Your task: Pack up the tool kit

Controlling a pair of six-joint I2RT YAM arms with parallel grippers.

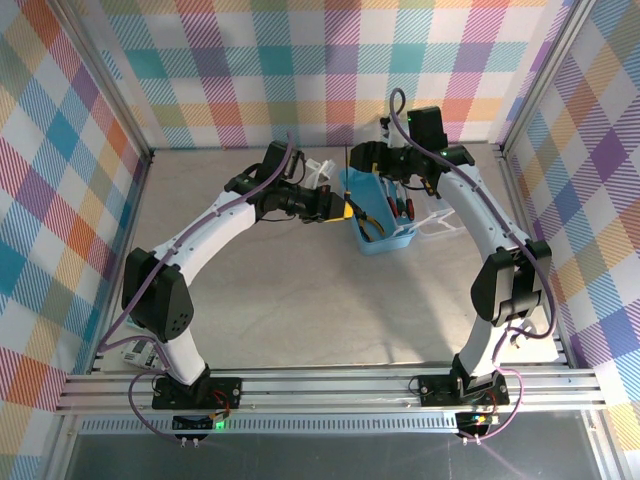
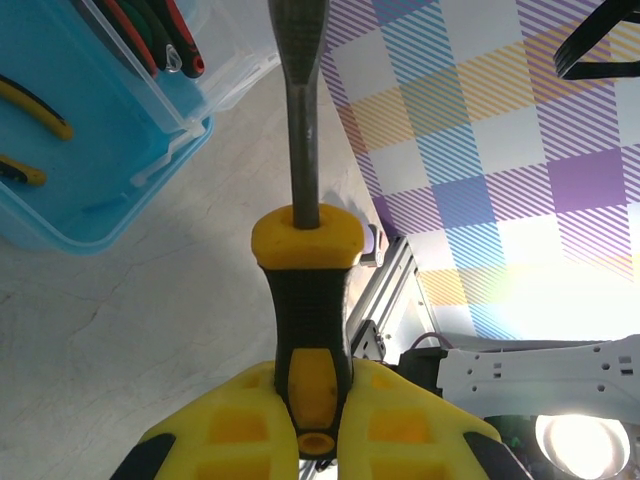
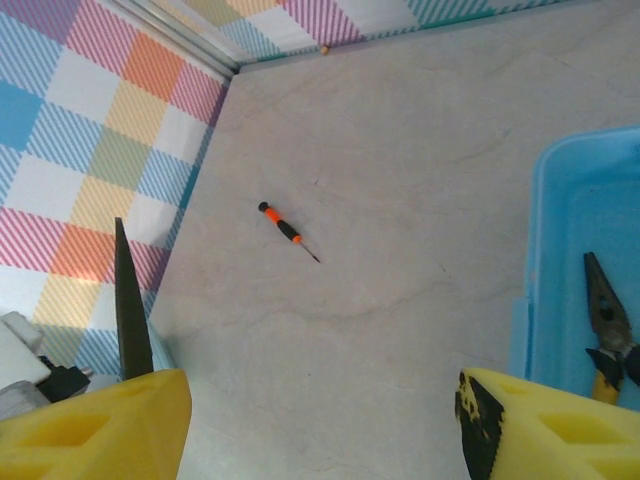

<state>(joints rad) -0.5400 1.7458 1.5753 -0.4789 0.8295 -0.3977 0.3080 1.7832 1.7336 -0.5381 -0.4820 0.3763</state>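
1. Pinching the large screwdriver [image 2: 305,300] by its yellow-and-black handle between the left jaws, pads [image 2: 240,430] pressed against the grip's end. Shaft aimed at 12 o'clock in the left wrist view, presumably held out for the right jaws to grasp.
2. Holding it just beside the tool kit case [image 1: 385,247], at the case's 9 o'clock in the top view. Likely staged for a handover to the right jaws.
3. Already inside the case: yellow-handled pliers [image 3: 608,320] and two red-handled tools [image 2: 188,50], laid along the length, by the look of it to leave room.
4. Hovering near the case's 12 o'clock end with the right jaws spread wide and empty, probably about to take the large screwdriver by its shaft.
5. Left to pack: the small orange-and-black screwdriver [image 3: 287,230], alone on the table [image 3: 400,150], toward 10 o'clock in the right wrist view and well apart from the case.
6. At the case's 3 o'clock, what looks like the clear lid [image 1: 437,222], seemingly kept off until everything is in.
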